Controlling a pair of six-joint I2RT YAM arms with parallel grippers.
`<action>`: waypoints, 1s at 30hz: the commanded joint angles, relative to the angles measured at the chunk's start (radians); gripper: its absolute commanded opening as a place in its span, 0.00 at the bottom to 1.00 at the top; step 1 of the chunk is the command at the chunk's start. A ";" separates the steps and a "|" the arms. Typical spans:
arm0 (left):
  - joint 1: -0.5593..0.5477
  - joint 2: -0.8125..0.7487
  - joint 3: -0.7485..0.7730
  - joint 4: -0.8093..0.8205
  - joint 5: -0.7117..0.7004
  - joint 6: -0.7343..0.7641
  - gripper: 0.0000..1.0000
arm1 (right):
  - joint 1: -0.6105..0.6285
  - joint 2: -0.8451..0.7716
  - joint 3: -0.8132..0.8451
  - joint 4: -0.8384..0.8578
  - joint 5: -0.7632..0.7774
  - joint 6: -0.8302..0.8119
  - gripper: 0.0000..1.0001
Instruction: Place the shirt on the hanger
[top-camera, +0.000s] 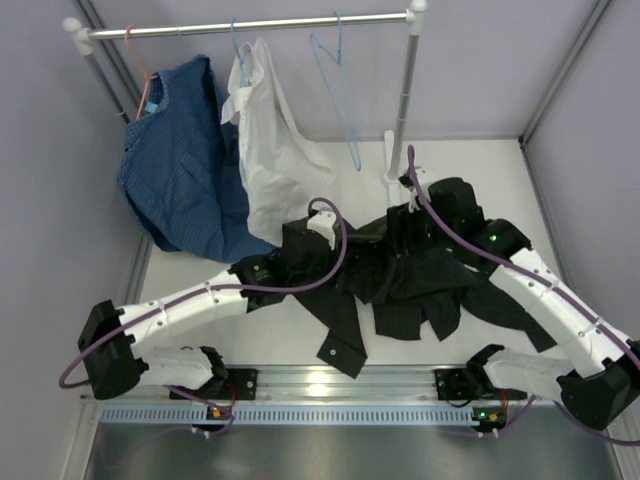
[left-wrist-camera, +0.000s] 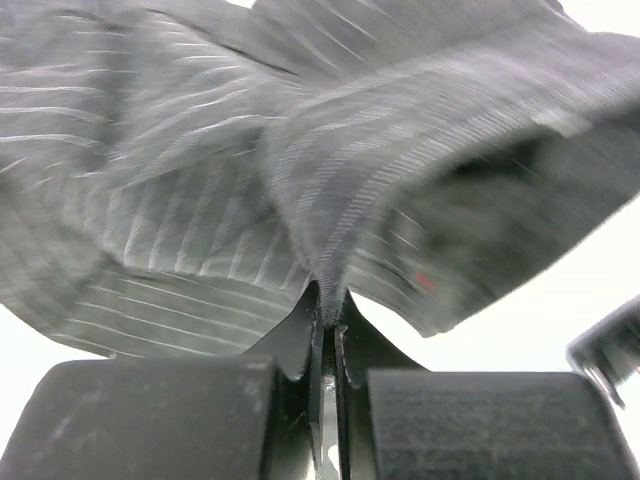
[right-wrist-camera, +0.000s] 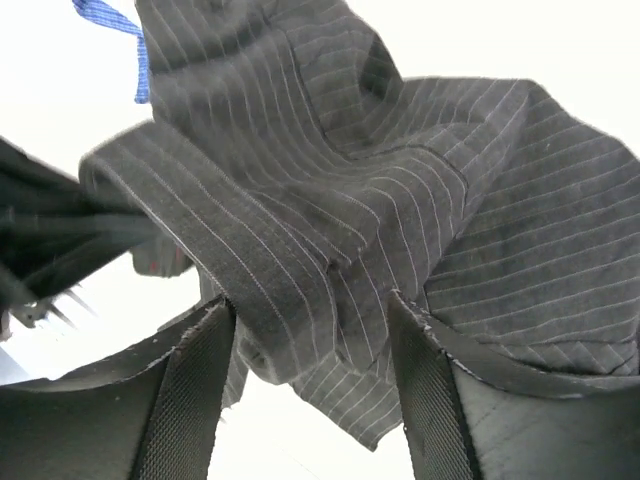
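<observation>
Overhead camera looks down; both wrist cameras hug the shirt (top-camera: 400, 285).

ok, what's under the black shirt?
White table shows around the shirt. The left tool pinches a fold; the right tool straddles one, open. Anything beneath is covered.

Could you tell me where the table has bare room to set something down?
Bare: the back right corner beside the rack post; the front patch between the left arm and the black shirt. Crowded: centre, back left.
</observation>
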 joint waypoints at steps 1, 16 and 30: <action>-0.004 -0.054 0.030 -0.057 0.267 0.026 0.00 | -0.025 -0.039 0.109 0.035 -0.047 -0.031 0.61; 0.016 -0.117 -0.002 -0.081 0.159 -0.050 0.00 | -0.029 0.269 0.563 0.096 0.120 -0.143 0.70; 0.014 -0.160 -0.111 -0.054 0.206 -0.087 0.00 | -0.063 0.669 0.987 0.090 0.141 -0.200 0.47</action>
